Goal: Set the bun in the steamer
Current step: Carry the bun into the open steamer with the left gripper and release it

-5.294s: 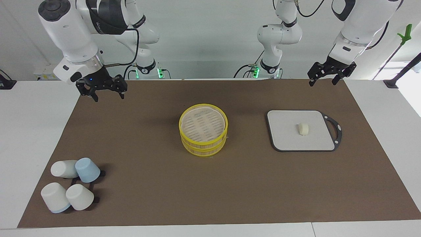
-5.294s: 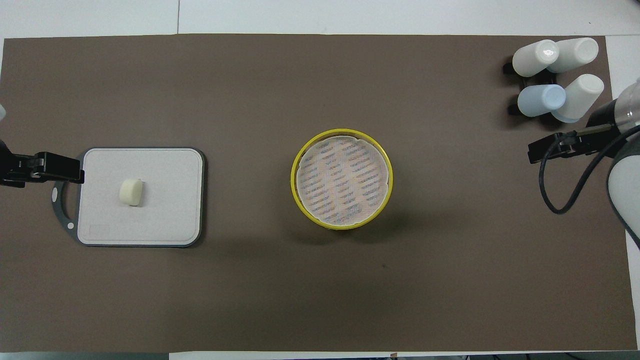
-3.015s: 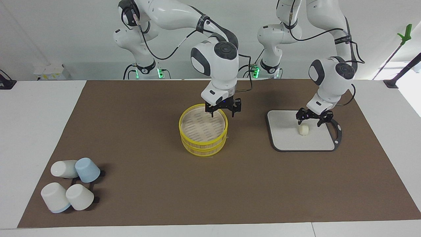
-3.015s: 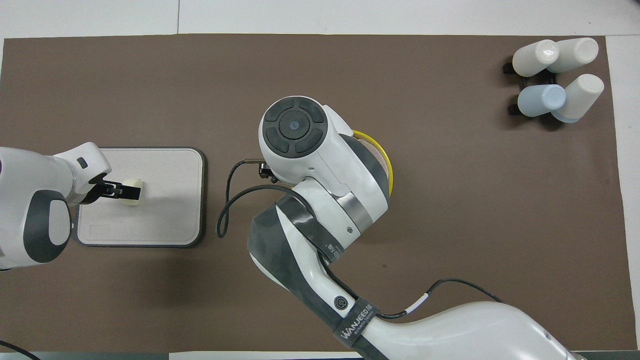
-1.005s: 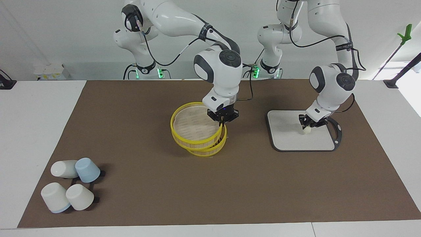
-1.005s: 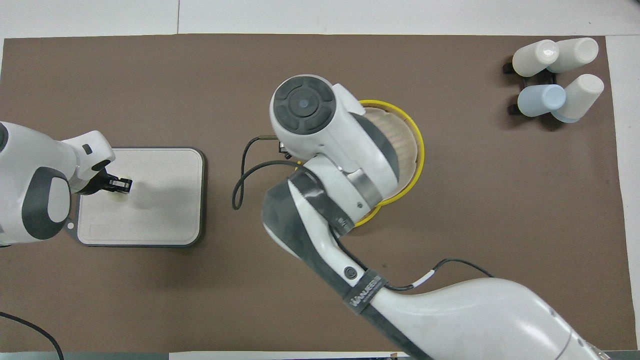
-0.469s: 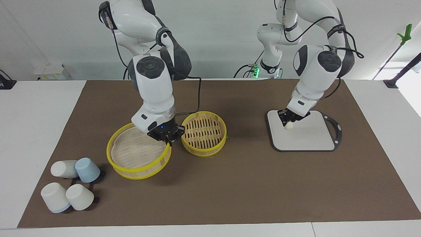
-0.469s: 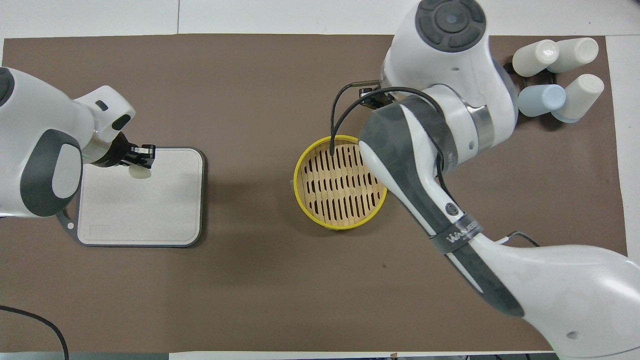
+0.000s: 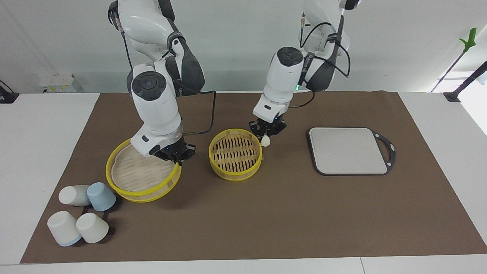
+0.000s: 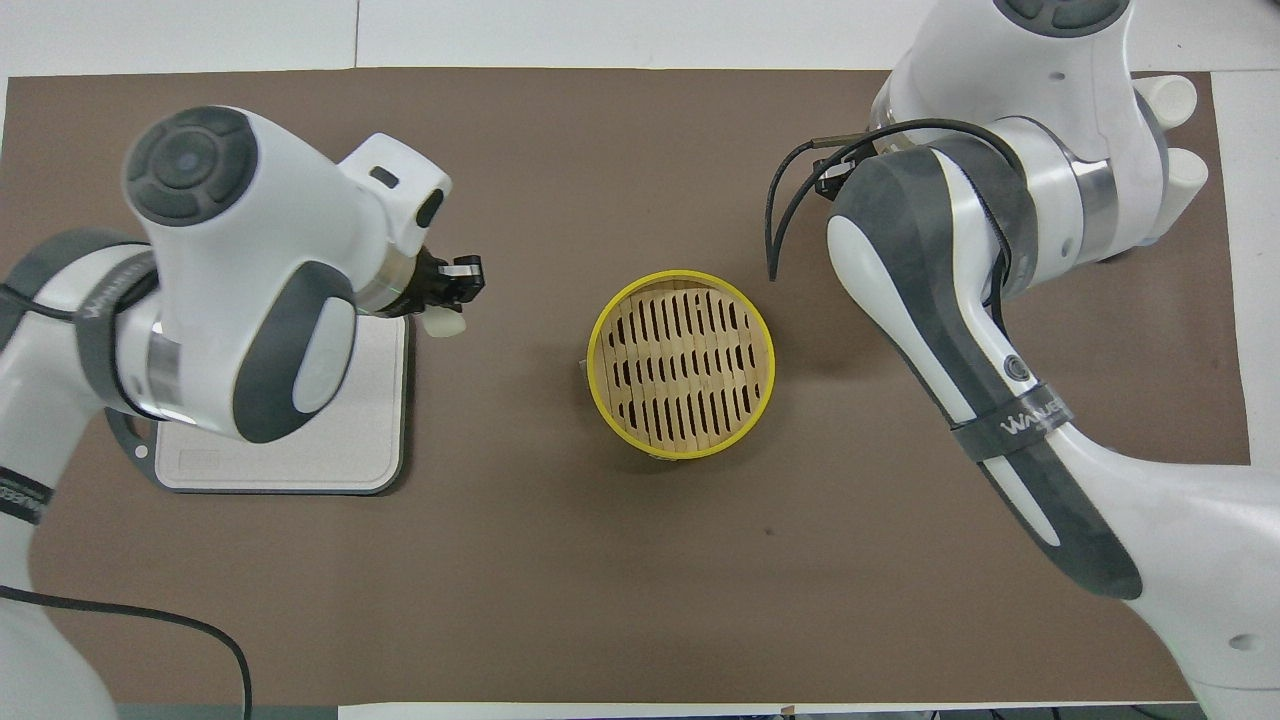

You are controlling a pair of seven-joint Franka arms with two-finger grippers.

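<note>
The steamer (image 9: 236,172) stands open in the middle of the brown mat, its slatted floor bare; it also shows in the overhead view (image 10: 682,365). My left gripper (image 9: 266,135) is shut on the cream-white bun (image 9: 265,141) and holds it in the air beside the steamer's rim, on the side toward the left arm's end. In the overhead view the left gripper (image 10: 450,294) and the bun (image 10: 443,323) are over the mat between the board and the steamer. My right gripper (image 9: 178,156) is shut on the rim of the yellow-rimmed lid (image 9: 133,173) and holds it tilted, high over the mat.
The grey cutting board (image 9: 348,150) lies bare toward the left arm's end; it also shows in the overhead view (image 10: 290,440). Several upturned cups (image 9: 81,217) stand on a rack at the mat's corner toward the right arm's end, next to the lid.
My left gripper has carried the bun off the board to beside the steamer. My right gripper has moved the lid farther toward the cups and up off the steamer.
</note>
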